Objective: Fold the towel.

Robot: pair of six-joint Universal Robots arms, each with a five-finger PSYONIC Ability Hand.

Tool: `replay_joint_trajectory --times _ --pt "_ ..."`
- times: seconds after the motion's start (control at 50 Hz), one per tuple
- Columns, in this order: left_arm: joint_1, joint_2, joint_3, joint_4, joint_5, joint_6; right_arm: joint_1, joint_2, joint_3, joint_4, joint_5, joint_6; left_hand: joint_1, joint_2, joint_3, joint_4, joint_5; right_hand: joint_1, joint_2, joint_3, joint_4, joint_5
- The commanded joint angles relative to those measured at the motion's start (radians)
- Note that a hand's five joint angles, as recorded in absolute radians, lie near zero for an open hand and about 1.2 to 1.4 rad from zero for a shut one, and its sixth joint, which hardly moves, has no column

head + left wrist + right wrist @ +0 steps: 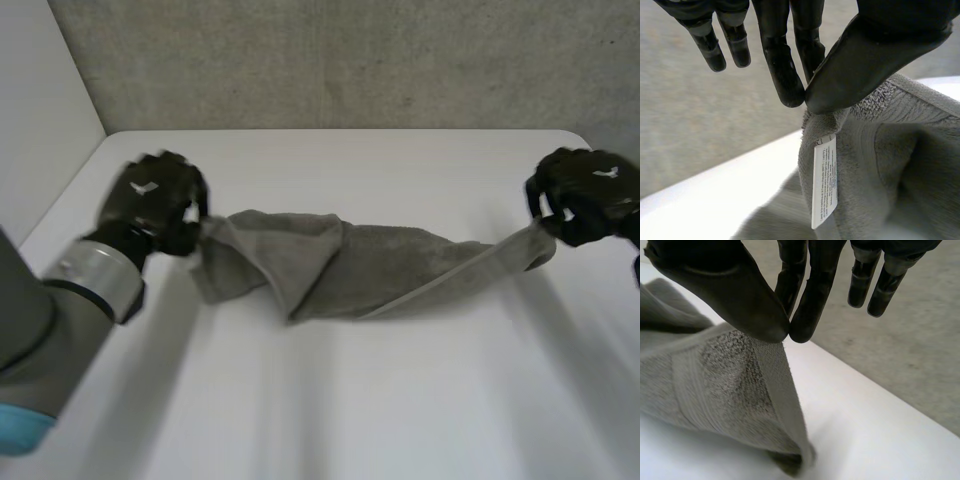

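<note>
Towel [340,265]: grey terry, bunched lengthwise into a loose band and slung between the two hands across the middle of the table; its middle sags onto the tabletop, and both ends are lifted off it.
Towel folds: one layer lies diagonally over the left half; a flat hem band runs along the near edge toward the right end.
Towel, left end: a corner with the hem, caught at the left hand's fingertips.
Towel, right end: a corner with the woven border band, caught at the right hand's fingertips, the cloth falling away below it to the table.
Care label [824,180]: white with small print, sewn into the hem, hanging just below the left hand's pinch.
Left hand [152,203]: thumb pressed against two straight fingers with the towel corner nipped between them; the other fingers are straight and apart from the cloth.
Right hand [588,195]: same hold, with thumb tip meeting two straight fingers on the corner and the remaining fingers extended, free of the cloth.
Left arm [60,310]: grey with a light-blue cap, at the near left.
Table [400,400]: white; the towel lies across its width, nearer the far edge.
Wall [350,60]: rough and grey, behind the far edge of the table.
</note>
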Motion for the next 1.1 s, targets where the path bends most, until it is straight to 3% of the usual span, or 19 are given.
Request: replay_joint_trajectory --times 0.02,0.12,0.32,0.5,0.6,0.68,0.76,0.78,0.8,0.82,0.84,0.86,0.92,0.94,1.0,1.1 --pt "0.178 0.012 0.001 -0.005 0.067 -0.008 -0.095 0.002 -0.037 -0.007 -0.028 -0.002 0.153 0.063 -0.048 -0.054 0.054 0.079 0.067 -0.047 -0.076 0.066" --pt "0.209 -0.02 -0.008 -0.004 0.107 -0.012 -0.098 0.057 -0.03 -0.016 -0.04 -0.041 0.153 0.063 -0.048 -0.054 0.054 0.079 0.067 -0.047 -0.076 0.066" --pt "0.215 -0.132 0.0 0.008 0.107 -0.008 -0.092 0.146 -0.01 -0.099 -0.034 -0.199 0.153 0.063 -0.048 -0.054 0.054 0.079 0.067 -0.047 -0.076 0.066" --pt "0.2 -0.154 -0.033 -0.005 0.127 -0.008 -0.084 0.126 0.036 -0.094 -0.054 -0.2 0.153 0.063 -0.048 -0.054 0.054 0.079 0.067 -0.047 -0.076 0.066" --pt "0.203 -0.151 -0.02 -0.005 0.159 -0.001 -0.076 0.098 0.024 -0.067 -0.11 -0.225 0.153 0.063 -0.048 -0.054 0.054 0.079 0.067 -0.047 -0.076 0.066" --pt "0.214 -0.163 0.035 0.008 0.173 0.002 -0.011 0.136 -0.049 -0.076 -0.11 -0.268 0.153 0.063 -0.048 -0.054 0.054 0.079 0.067 -0.047 -0.076 0.066" --pt "0.201 -0.296 0.288 0.012 0.171 0.014 0.072 0.215 -0.195 -0.08 -0.067 -0.271 0.153 0.063 -0.048 -0.054 0.054 0.079 0.067 -0.047 -0.076 0.066" --pt "0.201 -0.296 0.289 0.012 0.171 0.015 0.121 0.256 -0.306 -0.099 -0.012 -0.265 0.153 0.063 -0.048 -0.054 0.054 0.079 0.067 -0.047 -0.076 0.066" --pt "0.2 -0.357 0.425 0.013 0.164 0.019 0.159 0.287 -0.432 -0.129 0.054 -0.254 0.153 0.063 -0.048 -0.054 0.054 0.079 0.067 -0.047 -0.076 0.066" --pt "0.2 -0.408 0.554 0.012 0.159 0.016 0.16 0.287 -0.433 -0.129 0.055 -0.254 0.153 0.063 -0.048 -0.054 0.054 0.079 0.067 -0.047 -0.076 0.066" --pt "0.2 -0.408 0.555 0.012 0.159 0.016 0.187 0.305 -0.561 -0.175 0.118 -0.23 0.153 0.063 -0.048 -0.054 0.054 0.079 0.067 -0.047 -0.076 0.066" --pt "0.197 -0.451 0.701 0.012 0.155 0.013 0.2 0.313 -0.682 -0.229 0.178 -0.175 0.153 0.063 -0.048 -0.054 0.054 0.079 0.067 -0.047 -0.076 0.066" --pt "0.189 -0.483 0.933 0.013 0.152 0.011 0.2 0.311 -0.775 -0.281 0.222 -0.094 0.153 0.063 -0.048 -0.054 0.054 0.079 0.067 -0.047 -0.076 0.066" --pt "0.189 -0.483 0.934 0.013 0.151 0.011 0.198 0.31 -0.853 -0.342 0.252 0.015 0.153 0.063 -0.048 -0.054 0.054 0.079 0.067 -0.047 -0.076 0.066" --pt "0.188 -0.477 1.055 0.015 0.151 -0.019 0.192 0.299 -0.889 -0.407 0.249 0.172 0.153 0.063 -0.048 -0.054 0.054 0.079 0.067 -0.047 -0.076 0.066" --pt "0.206 -0.421 1.049 0.027 0.17 -0.117 0.189 0.279 -0.8 -0.403 0.211 0.18 0.153 0.063 -0.048 -0.054 0.054 0.079 0.067 -0.047 -0.076 0.066"
